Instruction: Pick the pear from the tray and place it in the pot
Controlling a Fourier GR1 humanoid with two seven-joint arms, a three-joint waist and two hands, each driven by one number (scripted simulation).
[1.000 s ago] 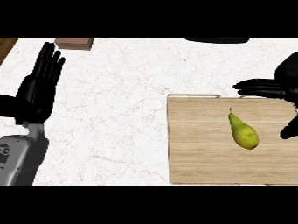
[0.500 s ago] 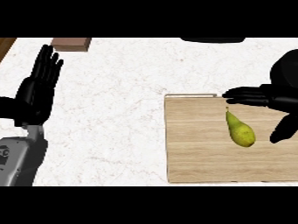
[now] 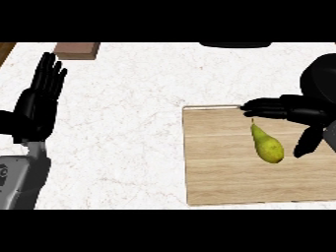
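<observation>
A yellow-green pear (image 3: 266, 144) lies on the wooden tray (image 3: 214, 167) at the right of the counter, stem pointing away from me. My right hand (image 3: 301, 113) hovers over the pear's far end, open, its fingers stretched left above the stem and its thumb hanging down just right of the fruit. The black pot (image 3: 234, 45) shows at the right, behind my right hand. At the left my left hand (image 3: 38, 101) rests open with fingers up.
A brown block (image 3: 77, 49) sits at the far left of the white marble counter (image 3: 127, 118). Wood flooring shows past the counter's left and right corners. Bare counter lies between the tray and my left hand.
My right hand has moved left and down over the tray, from beyond the pear to straddling its stem end. The pear and my left hand have not moved.
</observation>
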